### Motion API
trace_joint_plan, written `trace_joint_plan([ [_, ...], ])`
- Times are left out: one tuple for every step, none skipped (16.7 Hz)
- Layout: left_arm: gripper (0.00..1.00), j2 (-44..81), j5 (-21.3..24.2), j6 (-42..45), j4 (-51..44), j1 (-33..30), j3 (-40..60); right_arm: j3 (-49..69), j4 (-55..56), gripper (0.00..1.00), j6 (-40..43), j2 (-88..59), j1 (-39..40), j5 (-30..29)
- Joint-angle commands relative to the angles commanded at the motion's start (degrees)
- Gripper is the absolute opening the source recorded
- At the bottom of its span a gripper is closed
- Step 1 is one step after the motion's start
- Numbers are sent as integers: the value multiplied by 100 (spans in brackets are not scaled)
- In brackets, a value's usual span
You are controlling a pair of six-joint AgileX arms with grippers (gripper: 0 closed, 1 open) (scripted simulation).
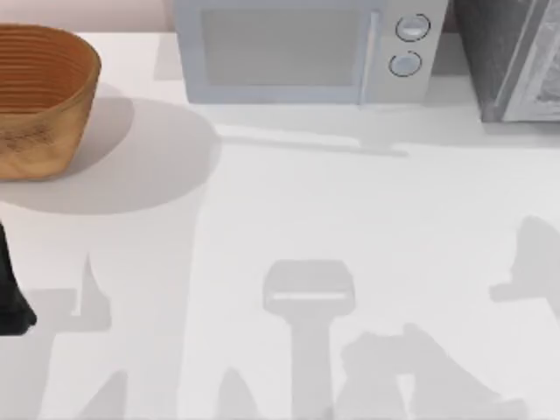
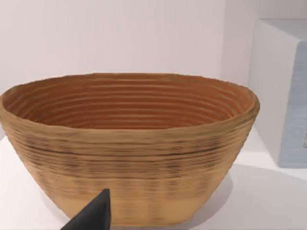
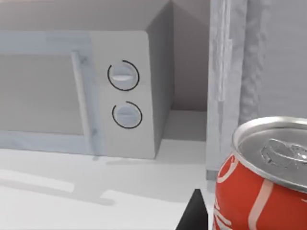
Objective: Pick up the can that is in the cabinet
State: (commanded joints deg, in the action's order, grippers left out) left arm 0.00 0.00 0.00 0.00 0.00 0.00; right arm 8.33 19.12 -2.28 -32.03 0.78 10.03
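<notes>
Your right pincer (image 3: pixel 196 211) shows as a dark fingertip at the lower edge of the right wrist view, just beside the can (image 3: pixel 261 187); you cannot tell from this whether it grips the can or stands wide. You see the can close to the camera, upright, red with white marks on its side and a silvery top with a pull tab. Behind the can stands the cabinet (image 3: pixel 228 81), with its pale speckled door panel seen edge-on; whether the can is inside or just in front of it, you cannot tell. In the top view the cabinet (image 1: pixel 512 57) sits at the table's far right corner, dark grey with the paler door.

Next to the cabinet you have the microwave (image 1: pixel 306 48), light blue-grey, with two round knobs on its right side, against the back wall. A woven basket (image 1: pixel 39 96) stands at the far left of the white table (image 1: pixel 350 219).

Your left pincer (image 2: pixel 93 215) shows one dark fingertip near the basket (image 2: pixel 129 153); you cannot tell its opening. A dark part of the left arm (image 1: pixel 10 293) sits at the table's left edge.
</notes>
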Motion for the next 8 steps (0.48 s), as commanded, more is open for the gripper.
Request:
trace_joint_plan([
  [100,0,0,0,0,0,0,81,196,0,-9,-334,0,103],
  [100,0,0,0,0,0,0,164,392,0,-16,-659,2,205],
  [100,0,0,0,0,0,0,256,595,0,-23,-962,6,305],
  [100,0,0,0,0,0,0,350,799,0,-29,-1257,10,405],
  [100,0,0,0,0,0,0,443,1003,0,-41,-1549,18,508],
  [100,0,0,0,0,0,0,536,1206,0,-53,-1841,26,612],
  [100,0,0,0,0,0,0,615,1397,0,-56,-2139,35,717],
  [100,0,0,0,0,0,0,694,1586,0,-58,-2437,43,821],
])
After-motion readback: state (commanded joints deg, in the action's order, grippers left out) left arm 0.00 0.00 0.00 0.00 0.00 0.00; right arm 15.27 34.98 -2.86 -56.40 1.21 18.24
